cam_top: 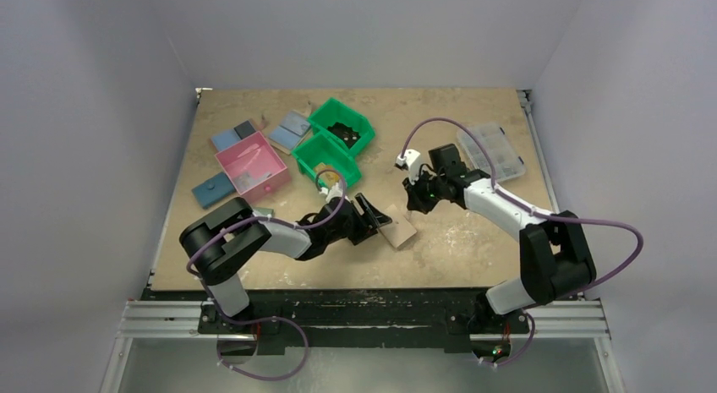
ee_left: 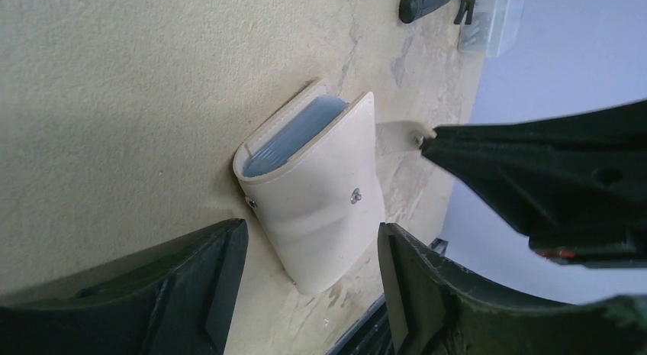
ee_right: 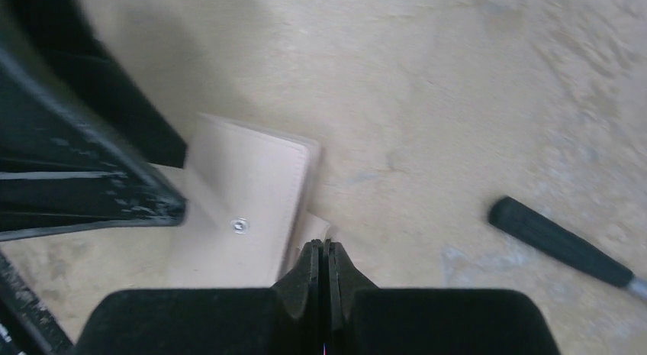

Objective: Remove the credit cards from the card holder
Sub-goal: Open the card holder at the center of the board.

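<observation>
The task is barely being started: the folded holder [ee_left: 313, 210] is lying on the desk [cam_top: 473, 232], the cards [ee_left: 297, 130] being kept inside it, while it is being straddled by the spread left hand [ee_left: 309, 237] and its flap is being met by the closed right hand [ee_right: 321, 252].

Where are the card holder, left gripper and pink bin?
card holder [ee_right: 244, 187]: right wrist view, beige outer face.
left gripper [ee_left: 311, 231]: left wrist view, midway between its jaws.
pink bin [cam_top: 272, 187]: top external view, near wall.
</observation>
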Tool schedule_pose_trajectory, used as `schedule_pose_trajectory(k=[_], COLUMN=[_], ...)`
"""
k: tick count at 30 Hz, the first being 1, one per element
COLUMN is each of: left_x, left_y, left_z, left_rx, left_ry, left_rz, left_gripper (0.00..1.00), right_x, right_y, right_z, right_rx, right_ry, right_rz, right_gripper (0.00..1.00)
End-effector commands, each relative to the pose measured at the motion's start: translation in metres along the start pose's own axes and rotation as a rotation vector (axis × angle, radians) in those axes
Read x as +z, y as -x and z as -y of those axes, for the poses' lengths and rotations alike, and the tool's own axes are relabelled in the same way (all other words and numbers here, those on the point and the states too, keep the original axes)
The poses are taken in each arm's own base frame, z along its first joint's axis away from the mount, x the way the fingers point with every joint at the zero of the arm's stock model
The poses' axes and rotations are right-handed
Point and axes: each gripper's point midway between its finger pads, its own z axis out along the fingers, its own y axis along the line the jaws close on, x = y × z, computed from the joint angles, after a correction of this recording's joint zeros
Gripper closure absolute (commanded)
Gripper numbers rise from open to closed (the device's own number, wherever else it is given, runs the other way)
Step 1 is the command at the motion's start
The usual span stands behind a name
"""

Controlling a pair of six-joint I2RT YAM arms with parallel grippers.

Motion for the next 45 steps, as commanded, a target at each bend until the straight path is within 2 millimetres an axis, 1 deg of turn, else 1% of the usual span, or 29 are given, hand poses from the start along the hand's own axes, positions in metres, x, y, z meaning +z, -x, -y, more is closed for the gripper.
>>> schedule_pose_trajectory(k=[1, 6, 7, 9, 11, 13, 14, 15, 17, 18, 19, 20, 21, 22, 25, 29, 32, 35, 39, 41, 45], left_x=[-0.011, -0.026, -0.03, -0.036, -0.043, -0.052, -0.056, -0.061, -0.07, -0.075, -0.079, -0.083, -0.086, -0.088, -0.087, -0.071, -0.065, -0.063, -0.063, -0.065, -0.068], left_y=[0.012, 0.022, 0.025, 0.029, 0.032, 0.036, 0.037, 0.038, 0.042, 0.044, 0.045, 0.046, 0.046, 0.044, 0.034, 0.016, 0.009, 0.009, 0.011, 0.012, 0.014], left_z=[-0.024, -0.007, -0.005, 0.0, 0.005, 0.013, 0.017, 0.02, 0.028, 0.03, 0.03, 0.03, 0.028, 0.028, 0.029, 0.018, 0.016, 0.017, 0.021, 0.025, 0.034], left_rx=[0.173, 0.257, 0.271, 0.289, 0.299, 0.298, 0.295, 0.288, 0.257, 0.238, 0.212, 0.19, 0.168, 0.149, 0.154, 0.185, 0.183, 0.188, 0.195, 0.196, 0.196], left_ry=[0.115, 0.07, 0.069, 0.058, 0.039, 0.002, -0.018, -0.039, -0.102, -0.13, -0.155, -0.177, -0.196, -0.219, -0.256, -0.21, -0.223, -0.227, -0.232, -0.25, -0.281], left_rz=[0.058, 0.096, 0.105, 0.123, 0.141, 0.162, 0.173, 0.186, 0.216, 0.229, 0.237, 0.239, 0.235, 0.223, 0.154, 0.051, 0.022, 0.021, 0.029, 0.038, 0.051], left_gripper=[0.33, 0.34, 0.34, 0.34, 0.34, 0.34, 0.33, 0.33, 0.31, 0.27, 0.2, 0.16, 0.12, 0.12, 0.12, 0.14, 0.14, 0.13, 0.09, 0.08, 0.07], right_x=[-0.011, -0.002, 0.0, 0.002, 0.002, -0.001, -0.001, 0.0, 0.002, 0.004, 0.005, 0.006, 0.007, 0.007, 0.008, 0.004, 0.002, 0.0, -0.002, 0.003, 0.013], right_y=[0.007, -0.022, -0.026, -0.03, -0.028, -0.023, -0.021, -0.018, -0.018, -0.019, -0.02, -0.022, -0.023, -0.021, -0.014, -0.001, 0.005, 0.013, 0.026, 0.027, 0.026], right_z=[0.038, 0.059, 0.061, 0.062, 0.06, 0.059, 0.058, 0.054, 0.046, 0.044, 0.041, 0.039, 0.037, 0.033, 0.023, 0.006, -0.005, -0.018, -0.041, -0.058, -0.078], right_rx=[0.049, 0.062, 0.063, 0.065, 0.062, 0.052, 0.046, 0.046, 0.05, 0.047, 0.048, 0.05, 0.053, 0.057, 0.069, 0.076, 0.073, 0.072, 0.04, 0.006, -0.027], right_ry=[-0.199, -0.294, -0.298, -0.291, -0.279, -0.28, -0.271, -0.246, -0.194, -0.175, -0.159, -0.147, -0.132, -0.109, -0.053, 0.045, 0.107, 0.181, 0.281, 0.323, 0.378], right_rz=[0.032, -0.098, -0.121, -0.147, -0.138, -0.121, -0.11, -0.097, -0.097, -0.105, -0.109, -0.116, -0.12, -0.112, -0.084, -0.03, -0.006, 0.023, 0.065, 0.055, 0.027], right_gripper=[1.0, 1.0, 0.97, 0.8, 0.64, 0.57, 0.54, 0.54, 0.53, 0.53, 0.52, 0.52, 0.52, 0.52, 0.51, 0.48, 0.46, 0.45, 0.42, 0.41, 0.41])
